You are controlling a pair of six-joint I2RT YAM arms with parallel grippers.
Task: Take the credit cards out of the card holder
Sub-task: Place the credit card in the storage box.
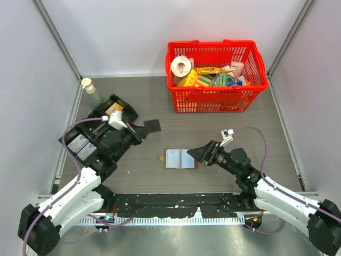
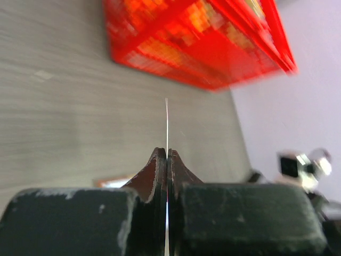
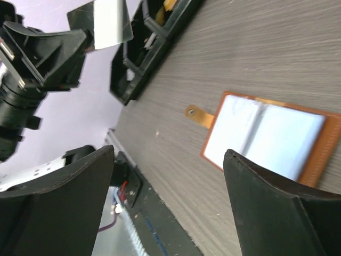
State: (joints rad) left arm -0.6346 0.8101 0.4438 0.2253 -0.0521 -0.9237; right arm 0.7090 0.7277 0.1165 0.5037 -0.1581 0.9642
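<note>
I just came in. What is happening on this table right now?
The left gripper is shut on a thin dark card and holds it in the air above the grey wooden table. The small brown leather card holder lies open on the table, its pale inside facing up. The right gripper is open right beside the holder's right edge and holds nothing.

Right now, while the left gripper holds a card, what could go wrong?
The left gripper pinches the thin card by one edge, so it may slip or twist out. The right gripper stands open above the card holder without gripping it, so the open holder may shift or fold if bumped.
</note>
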